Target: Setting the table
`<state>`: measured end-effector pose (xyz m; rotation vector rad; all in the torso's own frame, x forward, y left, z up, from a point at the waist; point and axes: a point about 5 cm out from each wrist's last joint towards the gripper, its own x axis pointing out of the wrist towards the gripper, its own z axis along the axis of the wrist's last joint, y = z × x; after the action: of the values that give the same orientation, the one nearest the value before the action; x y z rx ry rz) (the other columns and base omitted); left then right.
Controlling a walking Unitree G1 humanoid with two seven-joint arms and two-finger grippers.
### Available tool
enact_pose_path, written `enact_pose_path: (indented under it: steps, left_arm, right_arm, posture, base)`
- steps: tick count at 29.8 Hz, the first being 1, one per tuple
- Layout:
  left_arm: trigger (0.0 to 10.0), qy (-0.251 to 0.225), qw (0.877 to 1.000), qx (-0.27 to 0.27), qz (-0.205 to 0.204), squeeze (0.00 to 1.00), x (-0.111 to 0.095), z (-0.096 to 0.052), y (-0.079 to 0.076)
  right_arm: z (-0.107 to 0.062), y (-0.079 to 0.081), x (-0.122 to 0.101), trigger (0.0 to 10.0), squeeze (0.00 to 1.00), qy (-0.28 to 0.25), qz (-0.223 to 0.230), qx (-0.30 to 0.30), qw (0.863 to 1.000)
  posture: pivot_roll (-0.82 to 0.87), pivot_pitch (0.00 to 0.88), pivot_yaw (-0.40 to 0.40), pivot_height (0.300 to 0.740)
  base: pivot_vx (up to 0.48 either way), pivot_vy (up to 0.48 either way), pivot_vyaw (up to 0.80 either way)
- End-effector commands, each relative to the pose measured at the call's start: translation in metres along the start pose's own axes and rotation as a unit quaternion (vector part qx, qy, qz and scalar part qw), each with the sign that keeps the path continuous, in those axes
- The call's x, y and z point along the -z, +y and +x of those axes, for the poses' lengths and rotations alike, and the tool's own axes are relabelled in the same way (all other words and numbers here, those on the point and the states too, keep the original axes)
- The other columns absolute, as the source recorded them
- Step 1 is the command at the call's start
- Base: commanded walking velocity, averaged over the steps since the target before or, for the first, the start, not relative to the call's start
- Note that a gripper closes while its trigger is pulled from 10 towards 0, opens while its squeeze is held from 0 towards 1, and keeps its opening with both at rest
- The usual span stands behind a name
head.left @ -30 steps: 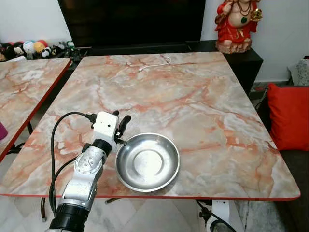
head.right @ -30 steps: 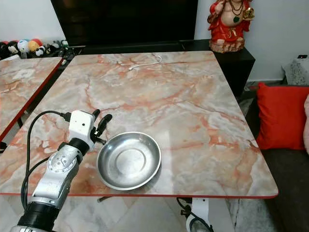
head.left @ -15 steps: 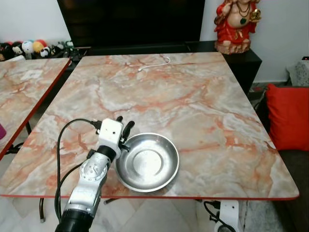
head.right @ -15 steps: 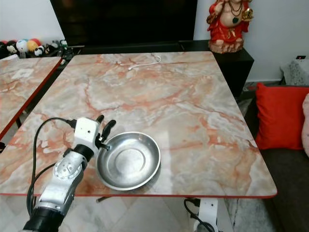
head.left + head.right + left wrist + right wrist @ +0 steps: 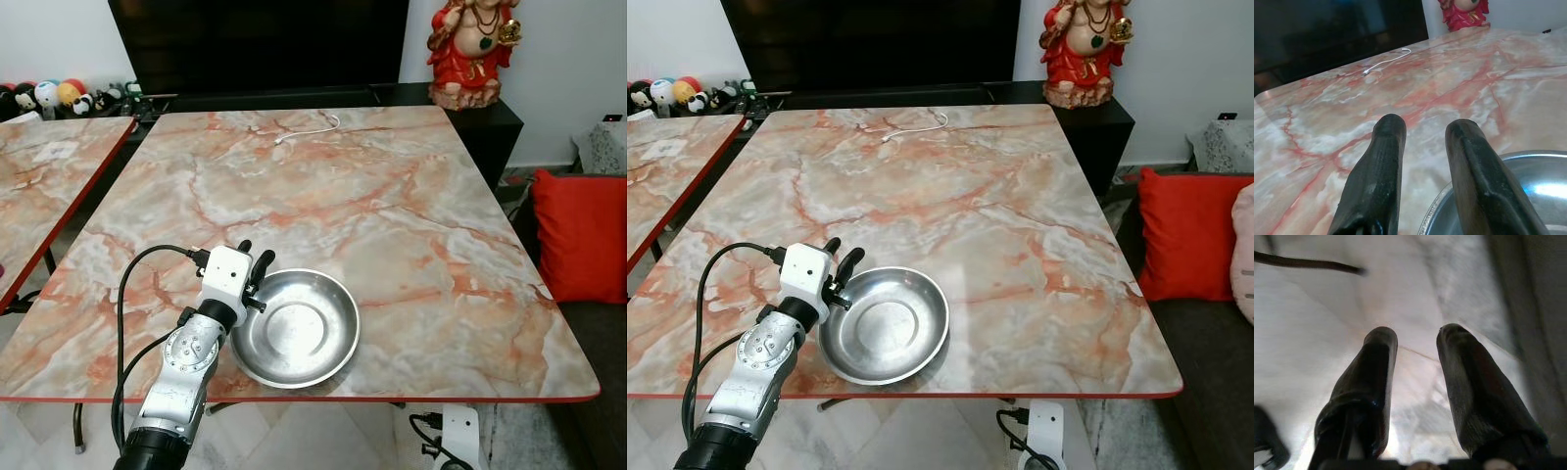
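Observation:
A shiny steel bowl (image 5: 294,328) sits empty near the front edge of the marble table (image 5: 392,196). My left gripper (image 5: 253,258) is at the bowl's left rim, open. In the left wrist view the two black fingers (image 5: 1383,161) stand apart, and the bowl's rim (image 5: 1528,186) runs between them, with one finger over the bowl and the other outside it. The right gripper (image 5: 1418,338) is moving over pale floor, its fingers apart.
A white cable (image 5: 309,127) lies at the table's far end. A second marble table (image 5: 49,166) stands to the left across a narrow gap. A red statue (image 5: 468,49) and a dark screen are behind, and a red cushion (image 5: 588,235) is on the right.
My left arm has moved down and a little right, bringing the gripper up to the bowl's left rim. The bowl has stayed put. The camera has shifted slightly.

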<state>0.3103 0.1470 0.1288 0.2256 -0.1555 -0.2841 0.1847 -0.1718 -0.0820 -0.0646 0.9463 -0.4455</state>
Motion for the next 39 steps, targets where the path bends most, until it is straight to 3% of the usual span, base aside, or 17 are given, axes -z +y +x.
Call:
enact_pose_path:
  steps: [1,7,14,18,21,22,25,30,34,38,39]
  left_arm:
    - [10.0,-0.003,1.0,-0.002,0.008,0.0,-0.001,-0.002,0.002]
    - [10.0,0.002,1.0,-0.002,0.013,0.0,0.001,-0.003,0.005]
    - [10.0,0.004,1.0,-0.004,0.013,0.0,0.001,-0.004,0.007]
    - [10.0,0.005,1.0,-0.005,0.012,0.0,0.001,-0.005,0.007]
    - [10.0,0.005,1.0,-0.004,0.013,0.0,0.001,-0.004,0.007]
    - [10.0,0.005,1.0,-0.004,0.012,0.0,0.001,-0.004,0.007]
    - [10.0,0.005,1.0,-0.004,0.012,0.0,0.001,-0.004,0.007]
    - [10.0,0.003,1.0,-0.003,0.012,0.0,0.0,-0.004,0.007]
    - [10.0,0.003,1.0,-0.004,0.012,0.0,0.001,-0.004,0.006]
    - [10.0,0.002,1.0,-0.004,0.011,0.0,0.001,-0.004,0.006]
    - [10.0,0.002,1.0,-0.004,0.011,0.0,0.001,-0.004,0.005]
  right_arm:
    - [-0.001,-0.001,0.005,10.0,0.0,0.03,0.008,0.039,0.999]
    - [-0.006,-0.005,0.01,10.0,0.0,0.064,0.038,0.147,0.986]
    - [-0.01,-0.005,0.01,10.0,0.0,0.066,0.057,0.205,0.975]
    - [-0.009,-0.005,0.008,10.0,0.0,0.063,0.037,0.196,0.978]
    - [-0.01,-0.004,0.01,10.0,0.0,0.068,0.065,0.199,0.976]
    - [-0.007,-0.002,0.009,10.0,0.0,0.067,0.064,0.14,0.986]
    - [-0.006,-0.001,0.008,10.0,0.0,0.062,0.058,0.12,0.989]
    - [-0.005,-0.004,0.003,10.0,0.0,0.05,-0.042,0.139,0.988]
    - [-0.006,-0.005,0.005,10.0,0.0,0.061,-0.032,0.166,0.984]
    - [-0.008,-0.007,0.003,10.0,0.0,0.065,-0.063,0.195,0.977]
    - [0.008,-0.077,0.02,10.0,0.0,0.079,-0.058,0.222,0.97]
  posture:
    - [-0.12,0.0,0.01,0.74]
    - [-0.12,0.0,0.009,0.74]
    - [-0.12,0.0,0.008,0.74]
    - [-0.12,0.0,0.006,0.74]
    - [-0.12,0.0,0.006,0.74]
    - [-0.12,0.0,0.007,0.74]
    - [-0.12,0.0,0.008,0.74]
    - [-0.12,0.0,0.006,0.74]
    - [-0.12,0.0,0.005,0.74]
    - [-0.12,0.0,0.004,0.74]
    - [-0.12,0.0,0.004,0.74]
  base:
    - [0.0,0.0,0.0]
    - [0.0,0.0,0.0]
    - [0.0,0.0,0.0]
    - [0.0,0.0,0.0]
    - [0.0,0.0,0.0]
    - [0.0,0.0,0.0]
    - [0.0,0.0,0.0]
    - [0.0,0.0,0.0]
    - [0.0,0.0,0.0]
    - [0.0,0.0,0.0]
    - [0.0,0.0,0.0]
